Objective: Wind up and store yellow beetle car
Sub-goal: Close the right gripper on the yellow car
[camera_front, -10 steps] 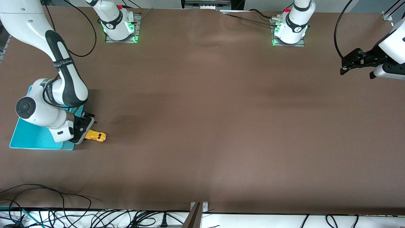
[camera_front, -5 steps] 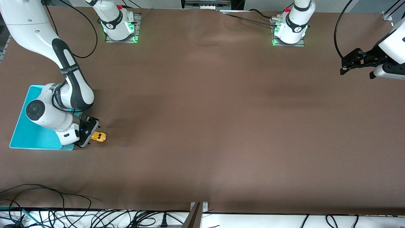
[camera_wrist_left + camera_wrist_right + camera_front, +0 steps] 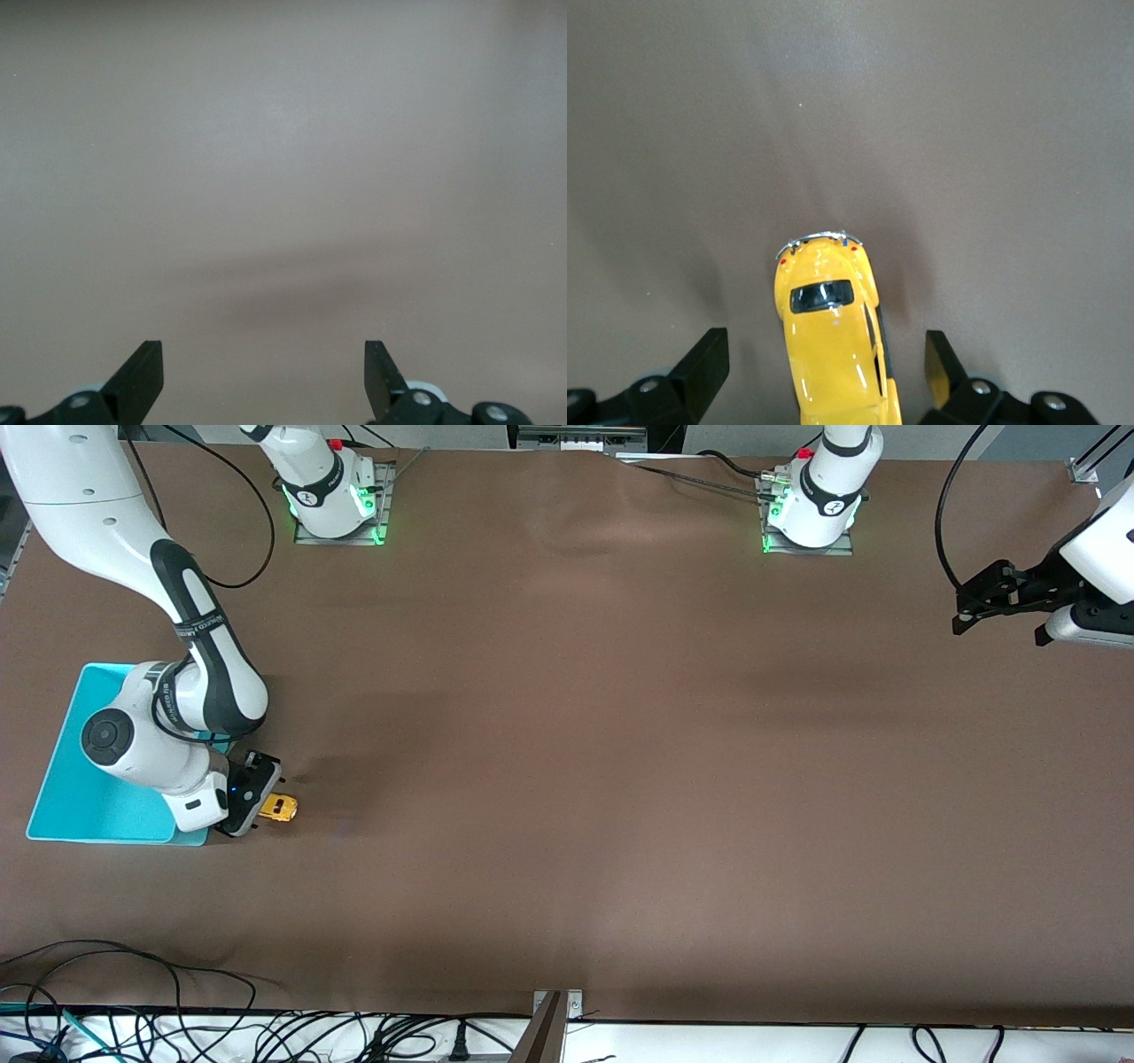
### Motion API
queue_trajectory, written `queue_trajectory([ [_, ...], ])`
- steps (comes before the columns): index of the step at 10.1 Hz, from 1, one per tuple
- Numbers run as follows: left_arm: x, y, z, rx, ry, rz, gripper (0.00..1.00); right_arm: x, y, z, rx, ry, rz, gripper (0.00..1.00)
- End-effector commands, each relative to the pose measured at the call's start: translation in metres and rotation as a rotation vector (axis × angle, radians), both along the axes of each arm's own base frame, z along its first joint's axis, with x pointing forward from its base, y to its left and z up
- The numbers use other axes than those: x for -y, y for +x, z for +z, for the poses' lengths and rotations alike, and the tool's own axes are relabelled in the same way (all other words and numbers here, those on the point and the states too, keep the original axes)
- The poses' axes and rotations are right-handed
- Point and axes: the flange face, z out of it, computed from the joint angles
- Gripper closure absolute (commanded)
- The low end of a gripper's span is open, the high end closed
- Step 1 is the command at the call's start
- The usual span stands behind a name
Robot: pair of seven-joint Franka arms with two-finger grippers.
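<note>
The glossy, rounded yellow beetle car [image 3: 278, 807] [image 3: 833, 341] sits between the spread fingers of the right gripper [image 3: 251, 808] [image 3: 819, 372], ungrasped. The left gripper [image 3: 983, 605] [image 3: 264, 376] waits released over bare matte brown table [image 3: 620, 779].

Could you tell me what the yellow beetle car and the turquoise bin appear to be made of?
Yellow beetle car: glossy painted shell, metal or hard plastic; sharp highlights and a chrome-looking bumper suggest this. Turquoise bin: probably smooth, matte plastic, judging by its uniform colour.

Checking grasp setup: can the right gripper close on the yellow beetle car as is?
Probably yes. The right gripper is open, with the yellow beetle car between its fingers on the table beside the turquoise bin. Nothing blocks them.
</note>
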Motion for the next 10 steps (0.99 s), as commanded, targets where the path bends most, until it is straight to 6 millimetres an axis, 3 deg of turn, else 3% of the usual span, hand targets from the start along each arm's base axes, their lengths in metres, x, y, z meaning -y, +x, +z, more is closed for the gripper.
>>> queue_trajectory([
  [1,0.001,-0.007,0.003,0.008,0.027,0.003,0.00,0.000,0.003,-0.007,-0.003,0.013,0.012,0.35],
  [2,0.001,-0.006,0.002,0.006,0.027,0.003,0.00,0.000,0.003,-0.010,-0.006,0.013,0.016,0.60],
  [3,0.001,-0.006,0.002,0.006,0.027,0.003,0.00,0.000,0.003,-0.010,-0.006,0.010,0.022,0.95],
  [4,0.001,-0.006,0.002,0.004,0.027,0.003,0.00,0.000,0.004,-0.008,-0.003,0.010,0.020,1.00],
  [6,0.001,-0.006,0.002,0.004,0.027,0.003,0.00,0.000,0.014,0.005,0.011,0.009,0.019,1.00],
  [10,-0.001,-0.006,0.001,0.003,0.026,0.005,0.00,-0.009,0.038,0.059,-0.083,0.017,0.029,1.00],
])
